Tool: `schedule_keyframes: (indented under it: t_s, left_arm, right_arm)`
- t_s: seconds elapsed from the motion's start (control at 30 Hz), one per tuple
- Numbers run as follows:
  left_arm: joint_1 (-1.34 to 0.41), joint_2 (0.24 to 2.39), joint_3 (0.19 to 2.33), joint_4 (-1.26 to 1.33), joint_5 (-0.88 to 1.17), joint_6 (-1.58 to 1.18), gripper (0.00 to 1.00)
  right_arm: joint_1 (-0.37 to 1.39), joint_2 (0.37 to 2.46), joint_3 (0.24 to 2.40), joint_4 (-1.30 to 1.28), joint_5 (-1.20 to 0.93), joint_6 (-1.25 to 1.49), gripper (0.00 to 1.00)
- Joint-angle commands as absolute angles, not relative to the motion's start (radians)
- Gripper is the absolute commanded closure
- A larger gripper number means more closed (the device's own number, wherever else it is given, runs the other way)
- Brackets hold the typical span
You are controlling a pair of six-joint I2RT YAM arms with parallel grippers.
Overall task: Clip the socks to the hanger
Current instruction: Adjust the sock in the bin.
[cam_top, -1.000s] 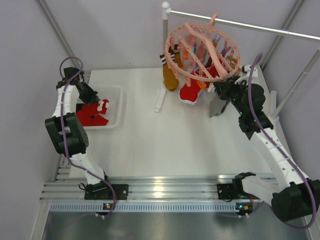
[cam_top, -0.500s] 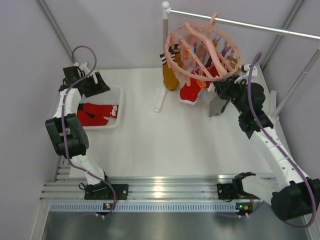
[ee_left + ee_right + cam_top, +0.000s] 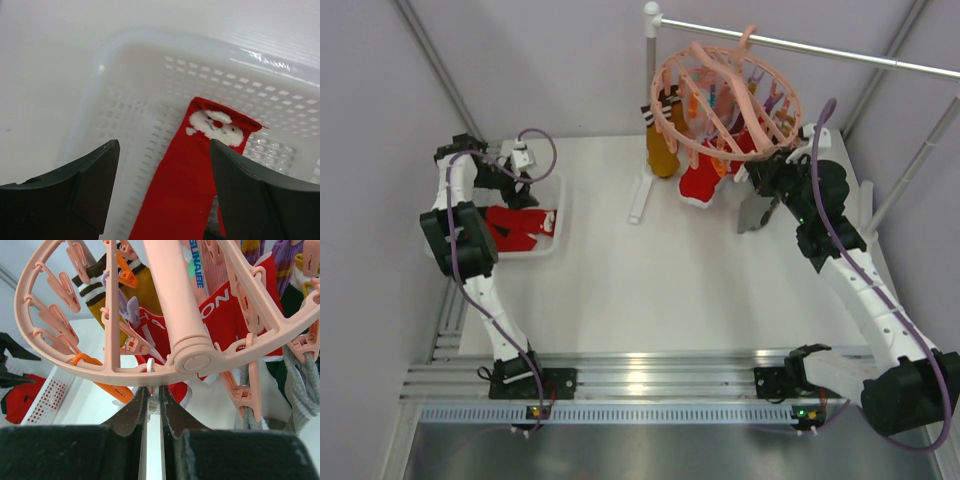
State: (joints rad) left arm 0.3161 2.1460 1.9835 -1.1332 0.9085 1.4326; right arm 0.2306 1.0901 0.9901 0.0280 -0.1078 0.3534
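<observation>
A red sock [image 3: 185, 185] with a white Santa face lies flat in the white mesh basket [image 3: 125, 90]. My left gripper [image 3: 164, 147] hovers open just above it, one finger on each side, touching nothing. From above, that gripper [image 3: 516, 190] is over the basket's far part, above the red socks [image 3: 515, 228]. The salmon-pink hanger [image 3: 720, 95] hangs from the rail. My right gripper [image 3: 154, 392] is shut on a small white clip [image 3: 150, 365] under the hanger's ring [image 3: 100, 372]. A mustard sock [image 3: 662, 150] and a red sock [image 3: 700, 185] hang clipped.
The hanger hooks on a metal rail [image 3: 840, 55] held by a white stand pole [image 3: 648, 100] at the back. A grey sock [image 3: 755, 215] dangles beside my right gripper. Orange and pink clips [image 3: 107, 390] hang close to its fingers. Grey walls close in both sides.
My left gripper opened and swung round over the basket's far part. The right arm has not moved.
</observation>
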Motion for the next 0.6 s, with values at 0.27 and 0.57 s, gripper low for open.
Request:
schedule_keyframes:
  t_s: [0.27,0.57]
  left_arm:
    - [0.232,2.160,1.738,-1.013,0.781,1.596,0.27]
    - [0.268,2.198,1.879,-1.127,0.657,1.526,0.74]
  right_arm:
    - [0.218,1.108,1.048,0.009,-0.100,0.333,1.00]
    - [0.219,1.108,1.052,0.012,-0.095,0.333,1.00]
